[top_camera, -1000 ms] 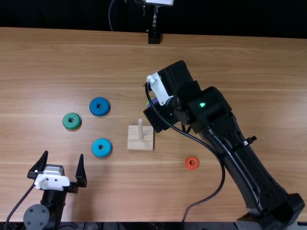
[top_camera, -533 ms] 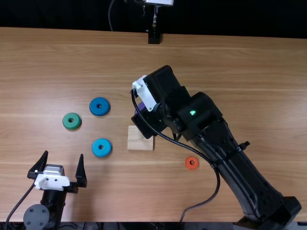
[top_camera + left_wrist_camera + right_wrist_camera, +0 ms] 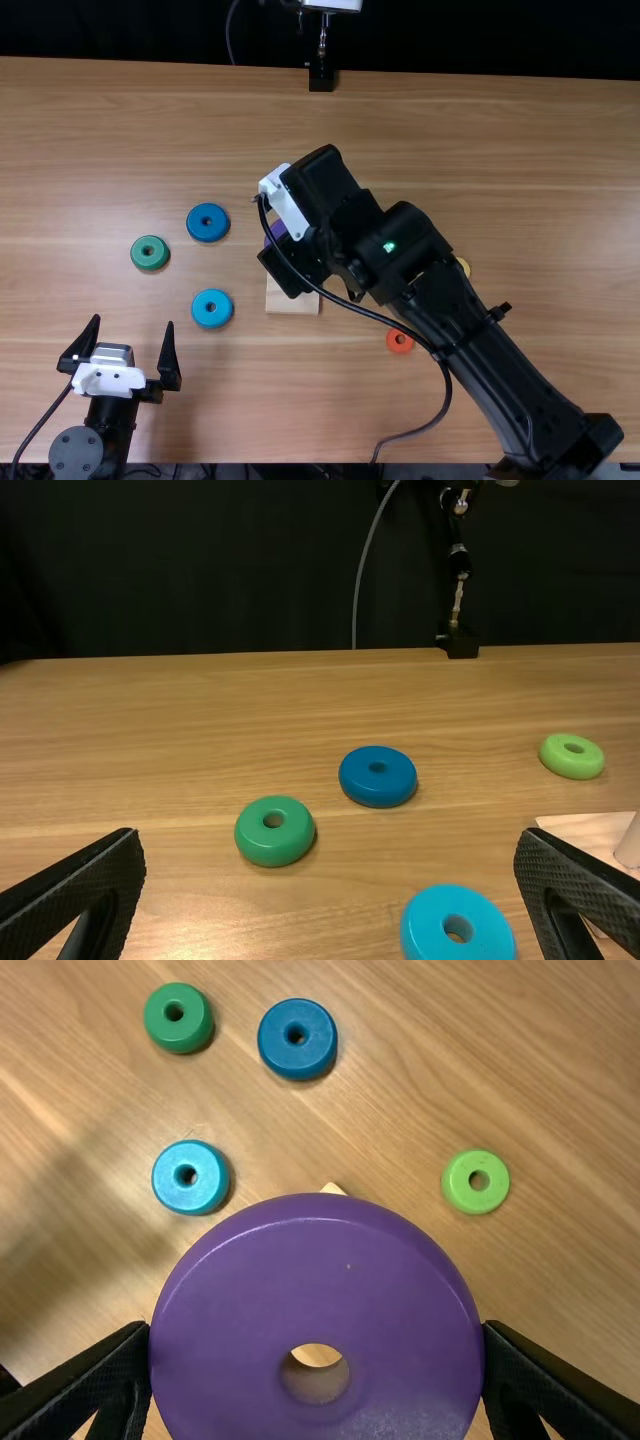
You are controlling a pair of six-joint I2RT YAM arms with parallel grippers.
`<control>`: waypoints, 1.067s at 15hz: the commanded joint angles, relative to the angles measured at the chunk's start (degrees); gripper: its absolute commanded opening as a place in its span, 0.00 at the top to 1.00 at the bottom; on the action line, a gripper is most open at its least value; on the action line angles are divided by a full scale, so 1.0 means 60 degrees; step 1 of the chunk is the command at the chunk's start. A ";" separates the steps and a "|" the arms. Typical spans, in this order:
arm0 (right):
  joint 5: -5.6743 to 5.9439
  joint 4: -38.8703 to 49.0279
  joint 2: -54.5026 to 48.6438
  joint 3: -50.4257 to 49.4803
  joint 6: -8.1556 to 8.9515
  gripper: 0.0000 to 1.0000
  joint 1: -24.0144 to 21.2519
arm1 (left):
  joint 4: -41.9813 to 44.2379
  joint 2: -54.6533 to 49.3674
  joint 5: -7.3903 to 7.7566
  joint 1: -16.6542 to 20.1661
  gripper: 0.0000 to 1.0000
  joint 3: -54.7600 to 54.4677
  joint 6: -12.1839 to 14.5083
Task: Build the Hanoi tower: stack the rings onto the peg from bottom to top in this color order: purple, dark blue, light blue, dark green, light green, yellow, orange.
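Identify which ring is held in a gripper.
The purple ring, clamped by the right gripper; the other rings in view lie loose on the table.

The worktop (image 3: 540, 180) carries a dark green ring (image 3: 150, 263), dark blue ring (image 3: 208, 234), light blue ring (image 3: 212, 321), light green ring (image 3: 572, 765), orange ring (image 3: 393, 346), pale base (image 3: 292, 302) and, seemingly, yellow ring (image 3: 464, 267).

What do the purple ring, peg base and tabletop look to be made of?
Purple ring: painted wood or plastic, can't tell which; smooth and semi-gloss, highlight along its rim.
Peg base: likely bare wood, pale and matte.
Tabletop: wood or wood-look laminate, satin, long grain streaks.
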 commanded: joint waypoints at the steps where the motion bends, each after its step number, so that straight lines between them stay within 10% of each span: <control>1: -0.0043 0.0036 -0.0151 0.0302 0.0102 1.00 0.0047 | 0.0036 -0.0111 -0.0039 0.0068 0.00 -0.0235 0.0108; 16: -0.0060 0.0053 0.0625 -0.0020 0.0049 1.00 -0.0040 | 0.0036 -0.0111 -0.0039 0.0068 0.00 -0.0235 0.0108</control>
